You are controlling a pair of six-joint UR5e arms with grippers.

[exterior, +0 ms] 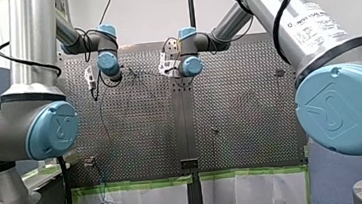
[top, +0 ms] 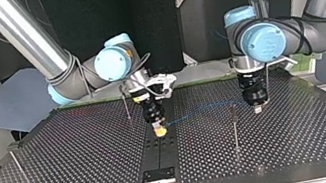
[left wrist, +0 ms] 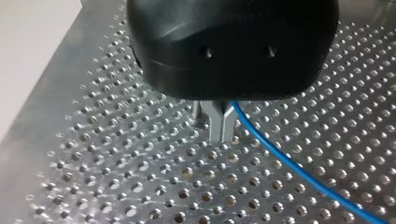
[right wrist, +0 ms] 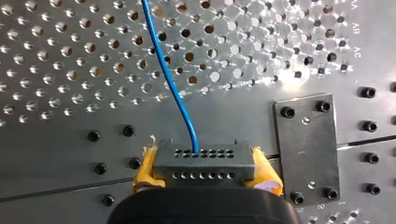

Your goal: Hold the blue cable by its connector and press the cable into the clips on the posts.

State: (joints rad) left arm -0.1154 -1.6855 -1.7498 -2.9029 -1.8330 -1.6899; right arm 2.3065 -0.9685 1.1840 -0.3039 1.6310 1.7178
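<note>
My right gripper (right wrist: 205, 168) squeezes the hard connector (right wrist: 204, 158) (the best place to hold) in the middle of the table. The thin, bendy blue cable (right wrist: 170, 88) runs to my closed left gripper (left wrist: 219, 128), which is maybe pinching it.

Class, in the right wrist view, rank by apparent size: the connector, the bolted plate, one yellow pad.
Largest to smallest: bolted plate, connector, yellow pad. The connector is nearer the camera; true sizes unsure.

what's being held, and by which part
My right gripper clamps the dark grey connector of the thin blue cable by its ends; for my left gripper, cannot tell.
</note>
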